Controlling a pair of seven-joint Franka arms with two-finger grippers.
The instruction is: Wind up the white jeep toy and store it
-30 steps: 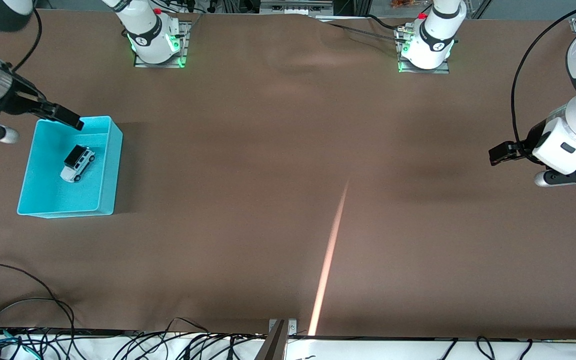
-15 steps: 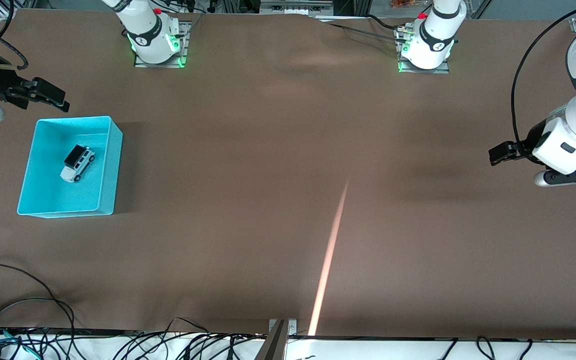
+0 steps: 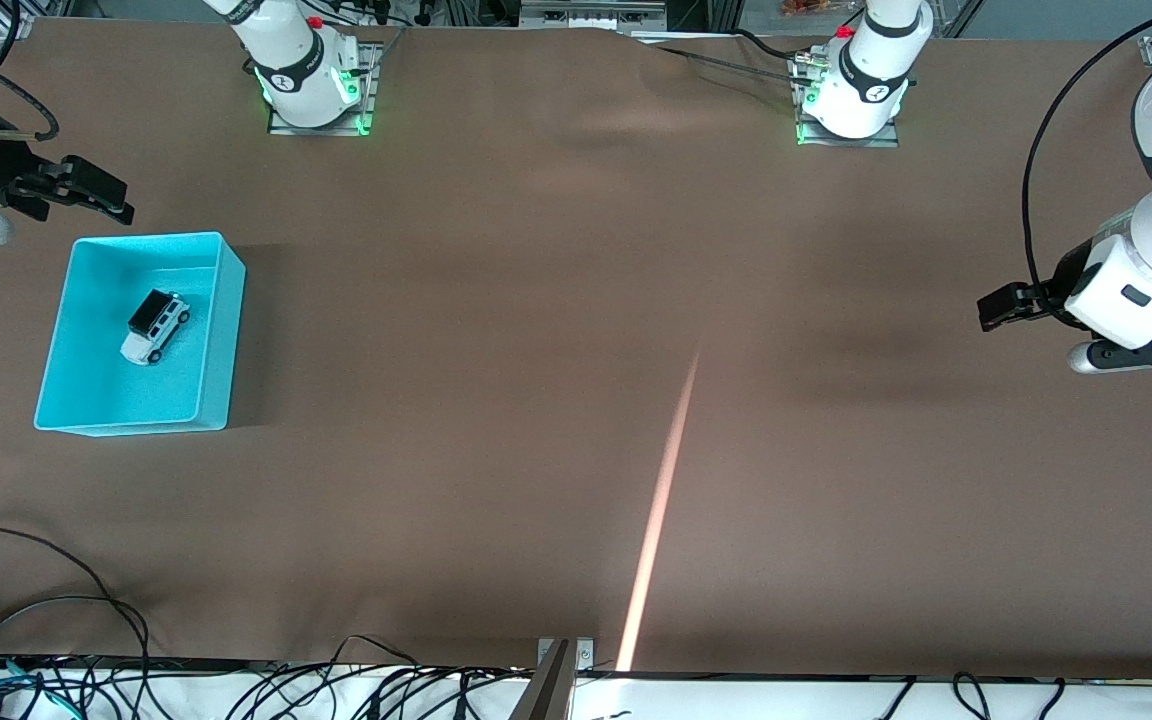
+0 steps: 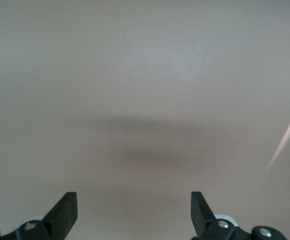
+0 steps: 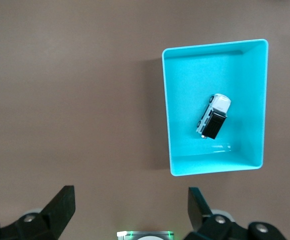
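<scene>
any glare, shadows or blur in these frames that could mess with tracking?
Front view: a bright light streak crosses the brown table; the cyan bin casts a soft shadow toward the left arm's end; the white jeep toy is sharp. Left wrist view: a blurry dark shadow on bare table, the streak at the edge. Right wrist view: evenly lit, faint sheen on the bin floor.

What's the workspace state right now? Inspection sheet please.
Surface: brown table cover, a pale light streak across it.
Job's things: white jeep toy lies in the cyan bin, at the right arm's end of the table.
Clutter: nothing seen.
Grippers: right gripper open, empty, over the table beside the bin; left gripper open, empty, waiting over bare cover.
Cables: black cables at the table edge nearest the front camera.
Surroundings: arm bases lit green.
</scene>
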